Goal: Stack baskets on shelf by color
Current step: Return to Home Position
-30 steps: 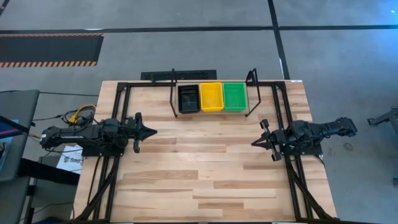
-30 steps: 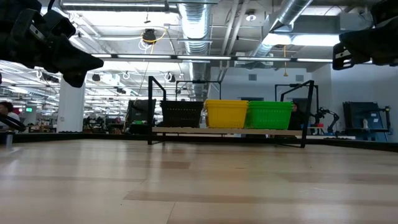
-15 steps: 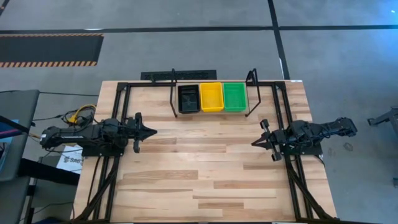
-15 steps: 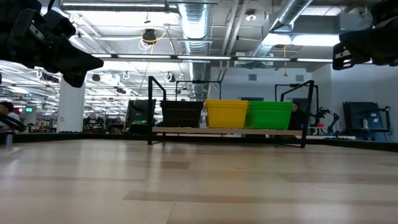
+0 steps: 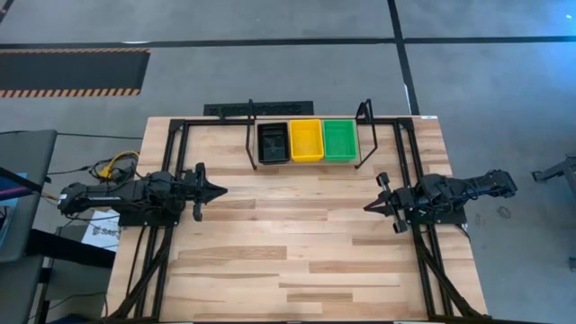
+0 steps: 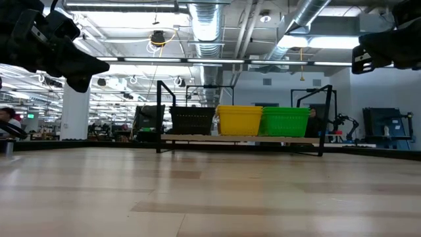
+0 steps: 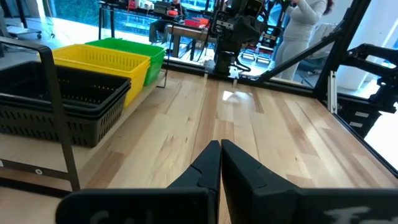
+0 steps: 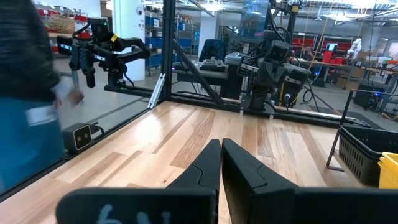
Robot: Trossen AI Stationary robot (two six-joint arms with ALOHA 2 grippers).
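High view shows left gripper (image 5: 219,190) and right gripper (image 5: 367,206) clenched empty, well clear of shelf (image 5: 249,135); only poorly seated baskets (image 5: 306,141) might tip

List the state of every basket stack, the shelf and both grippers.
black baskets: nested, shelf's left end
yellow baskets: upright, shelf's middle
green baskets: upright, shelf's right end
shelf: upright, holding all three colours abreast
left gripper: fingers shut, empty, above the table's left side
right gripper: fingers shut, empty, above the table's right side
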